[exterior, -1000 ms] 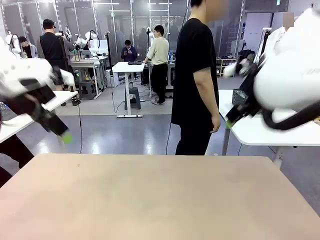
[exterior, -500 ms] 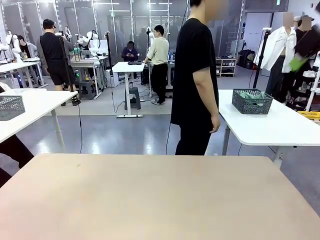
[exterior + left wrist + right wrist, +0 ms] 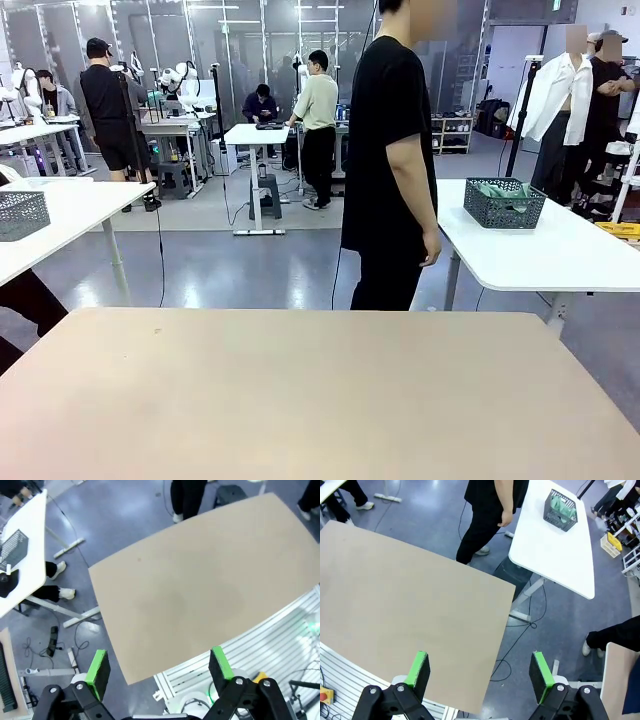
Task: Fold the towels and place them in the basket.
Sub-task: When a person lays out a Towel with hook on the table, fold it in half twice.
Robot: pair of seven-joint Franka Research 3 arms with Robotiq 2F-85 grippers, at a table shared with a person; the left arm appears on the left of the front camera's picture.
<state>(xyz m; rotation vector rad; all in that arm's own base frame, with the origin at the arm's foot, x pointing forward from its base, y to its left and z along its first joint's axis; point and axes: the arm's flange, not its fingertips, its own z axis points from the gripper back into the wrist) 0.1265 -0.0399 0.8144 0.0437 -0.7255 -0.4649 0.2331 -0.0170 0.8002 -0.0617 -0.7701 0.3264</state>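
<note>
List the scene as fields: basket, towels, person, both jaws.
basket: on the white side table, right of the person
towels: green cloth inside the basket; count unclear
person: standing at the far edge of the work table, arm hanging
left jaws: open, raised high, holding nothing
right jaws: open, raised high, holding nothing

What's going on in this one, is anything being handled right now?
Nothing is being handled. The left gripper and right gripper both hang open high above the beige table. A person in black stands at its far edge. The basket, with a mint-green towel inside, sits on the white table nearby.
</note>
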